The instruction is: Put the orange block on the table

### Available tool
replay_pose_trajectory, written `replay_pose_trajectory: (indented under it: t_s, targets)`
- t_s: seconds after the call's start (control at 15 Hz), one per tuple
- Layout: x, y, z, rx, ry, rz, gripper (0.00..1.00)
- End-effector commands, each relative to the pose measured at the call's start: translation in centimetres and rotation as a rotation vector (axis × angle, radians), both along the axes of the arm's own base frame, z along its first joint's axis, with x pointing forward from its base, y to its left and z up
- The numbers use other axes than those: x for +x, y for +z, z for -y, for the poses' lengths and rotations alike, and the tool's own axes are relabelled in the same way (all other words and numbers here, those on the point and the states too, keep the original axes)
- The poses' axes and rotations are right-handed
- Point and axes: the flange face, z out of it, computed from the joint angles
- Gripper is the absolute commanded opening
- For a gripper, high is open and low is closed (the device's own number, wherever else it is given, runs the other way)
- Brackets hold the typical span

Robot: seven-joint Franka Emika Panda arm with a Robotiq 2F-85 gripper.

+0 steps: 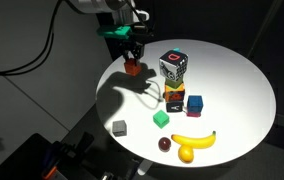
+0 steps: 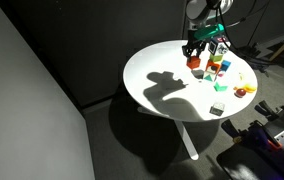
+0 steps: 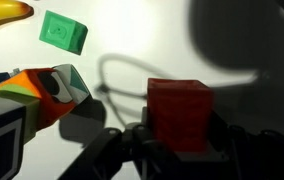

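step: placing | pincer [image 1: 132, 56] pinching orange block [image 3: 179, 112] high over bench [image 1: 232, 80], near black-and-white cube [image 1: 174, 64]; contact unclear | next, judged: lower, spread jaws

The room is dim, almost black around the table [image 1: 232, 90], whose white top is lit hard from above and glows near to washed-out in both exterior views. The arm throws a dark, fairly sharp-edged shadow across the top, lying away from the toys [image 2: 152, 65]. Both exterior pictures are small and coarse, so fine detail on the toys is lost. In the wrist view the top is bright and even, with a big soft shadow at the upper right and a thin looping one in the middle. The gripper [image 3: 179, 140] is a black, unfocused mass there, the orange block [image 3: 179, 112] is soft-edged, and the green block [image 3: 62, 32] is crisper.
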Motion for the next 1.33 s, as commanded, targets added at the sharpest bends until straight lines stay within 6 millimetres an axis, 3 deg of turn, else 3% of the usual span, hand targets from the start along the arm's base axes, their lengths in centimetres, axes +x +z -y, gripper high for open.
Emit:
replay_pose_trajectory:
  t_s: [0.0, 0.53, 1.27]
  targets:
    - [0.9, -1.6, -0.6, -0.019, -0.002, 0.023, 0.29]
    - [0.8, -6.3, -1.4, -0.017, 0.006, 0.007, 0.29]
    - [1.1, -10.7, -3.3, -0.026, 0.009, 0.025, 0.29]
